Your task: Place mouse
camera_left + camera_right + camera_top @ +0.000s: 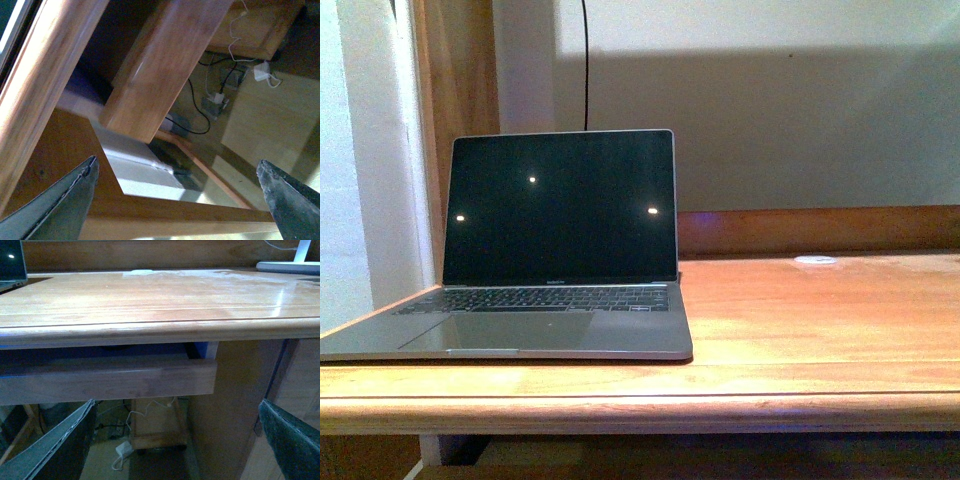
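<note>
An open laptop (560, 250) stands on the left part of the wooden desk (800, 330). A small white disc (815, 260) lies near the desk's rear edge. The mouse appears in no view.

Left gripper (176, 164): fingers spread wide, empty, below the desk top, above floor cables (199, 112).

Right gripper (176, 404): fingers spread wide, empty, just below the desk's front edge. On the desk beyond it is a white object, possibly a lamp base (287, 266).

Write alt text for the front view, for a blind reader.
An open silver laptop with a dark screen sits at the left of a wooden desk. A small white disc lies near the desk's back edge to the right, and a thin dark cable runs up the wall behind the laptop. No mouse or robot arm is in view.
</note>
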`<move>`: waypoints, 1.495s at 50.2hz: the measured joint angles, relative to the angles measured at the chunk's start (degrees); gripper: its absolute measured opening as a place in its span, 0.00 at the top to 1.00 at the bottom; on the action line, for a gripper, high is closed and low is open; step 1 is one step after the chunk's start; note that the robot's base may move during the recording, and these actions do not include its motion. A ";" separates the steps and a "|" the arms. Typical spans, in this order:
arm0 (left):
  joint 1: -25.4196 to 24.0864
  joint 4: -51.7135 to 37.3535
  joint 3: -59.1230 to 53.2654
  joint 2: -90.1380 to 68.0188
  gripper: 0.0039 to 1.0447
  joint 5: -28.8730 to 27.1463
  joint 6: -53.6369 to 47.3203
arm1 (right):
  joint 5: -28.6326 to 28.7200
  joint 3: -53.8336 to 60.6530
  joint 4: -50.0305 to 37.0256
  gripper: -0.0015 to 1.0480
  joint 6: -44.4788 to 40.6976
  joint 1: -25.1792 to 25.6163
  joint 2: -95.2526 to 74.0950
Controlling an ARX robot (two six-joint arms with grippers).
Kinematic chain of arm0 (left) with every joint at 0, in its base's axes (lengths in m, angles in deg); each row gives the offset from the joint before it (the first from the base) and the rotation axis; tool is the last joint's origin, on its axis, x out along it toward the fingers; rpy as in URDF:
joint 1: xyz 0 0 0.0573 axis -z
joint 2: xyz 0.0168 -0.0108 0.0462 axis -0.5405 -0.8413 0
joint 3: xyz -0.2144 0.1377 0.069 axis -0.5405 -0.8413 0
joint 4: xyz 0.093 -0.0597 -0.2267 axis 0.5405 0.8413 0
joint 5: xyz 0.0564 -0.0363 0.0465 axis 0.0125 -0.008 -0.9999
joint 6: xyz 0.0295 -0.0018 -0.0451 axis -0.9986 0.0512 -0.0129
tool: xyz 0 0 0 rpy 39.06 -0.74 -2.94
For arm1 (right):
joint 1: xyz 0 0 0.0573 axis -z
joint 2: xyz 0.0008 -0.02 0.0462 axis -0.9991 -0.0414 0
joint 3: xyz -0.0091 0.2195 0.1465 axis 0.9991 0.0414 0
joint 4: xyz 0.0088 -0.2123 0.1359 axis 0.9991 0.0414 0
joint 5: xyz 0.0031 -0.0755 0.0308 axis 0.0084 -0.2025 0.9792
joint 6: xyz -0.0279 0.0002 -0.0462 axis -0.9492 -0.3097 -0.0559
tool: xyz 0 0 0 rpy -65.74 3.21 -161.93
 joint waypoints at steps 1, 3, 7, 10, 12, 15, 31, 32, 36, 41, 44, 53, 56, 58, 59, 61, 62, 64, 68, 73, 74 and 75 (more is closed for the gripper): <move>0.20 -0.55 0.02 -0.57 0.07 0.00 -1.07 | 0.00 0.00 0.00 0.07 0.00 0.00 0.00; 0.81 -2.19 0.09 -2.16 0.07 -0.02 -4.76 | 0.00 0.00 0.00 0.07 0.00 0.00 0.00; 2.05 -6.25 0.81 -6.05 0.07 0.00 -12.17 | 0.00 0.00 0.00 0.07 0.00 0.00 0.00; 2.34 -8.00 1.42 -7.74 0.07 0.00 -15.41 | 0.00 0.00 0.00 0.07 0.00 0.00 0.00; 2.34 -9.01 1.77 -8.70 0.07 0.07 -17.22 | 0.00 0.00 0.00 0.07 0.00 0.00 0.00; 2.19 -10.34 2.34 -10.27 0.07 0.24 -19.89 | 0.00 0.00 0.00 0.07 0.00 0.00 0.00; -1.36 -16.33 4.83 -17.27 0.07 2.62 -26.38 | 0.00 0.00 0.00 0.07 0.00 0.00 0.00; -1.55 -16.72 5.03 -17.77 0.07 2.78 -26.45 | 0.02 0.00 0.00 0.07 0.00 0.00 0.00; -2.21 -18.03 5.70 -19.26 0.07 3.34 -27.17 | 0.00 0.00 0.00 0.07 0.00 0.00 0.00; -3.10 -20.09 6.56 -21.51 0.07 4.42 -29.38 | 0.02 0.00 0.00 0.07 0.00 0.00 0.00; -3.54 -21.38 7.13 -23.04 0.07 4.79 -30.84 | 0.02 0.00 0.00 0.07 0.00 0.00 0.00; -5.40 -28.13 13.94 -35.71 0.07 10.08 -37.66 | 0.02 0.00 0.00 0.07 0.00 0.00 0.00; -5.25 -28.98 14.49 -37.18 0.07 11.23 -37.97 | 0.02 0.00 0.00 0.07 0.00 0.00 0.00; -5.14 -29.29 14.67 -37.68 0.07 11.52 -38.05 | 0.02 0.00 0.00 0.07 0.00 0.00 0.00; -5.03 -29.33 14.82 -37.90 0.07 11.54 -38.01 | 0.00 0.00 0.00 0.07 0.00 0.00 0.00; -4.79 -29.33 14.95 -38.12 0.07 11.54 -37.86 | 0.00 0.00 0.00 0.07 0.00 0.00 0.00; -4.68 -29.31 14.99 -38.21 0.07 11.52 -37.70 | 0.00 0.00 0.00 0.07 0.00 0.00 0.00; -4.20 -29.11 15.17 -38.32 0.07 11.26 -36.96 | 0.02 0.00 0.00 0.07 0.00 0.00 0.00; -2.69 -27.36 15.58 -38.10 0.07 9.81 -33.44 | 0.02 0.00 0.00 0.07 0.00 0.00 0.00; -0.46 -21.38 15.67 -34.99 0.07 6.91 -27.96 | 0.02 0.00 0.00 0.07 0.00 0.00 0.00; -0.02 -19.89 15.74 -34.21 0.07 6.38 -26.69 | 0.00 0.00 0.00 0.07 0.00 0.00 0.00; 0.55 -17.77 15.82 -33.09 0.07 5.86 -25.00 | 0.02 0.00 0.00 0.07 0.00 0.00 0.00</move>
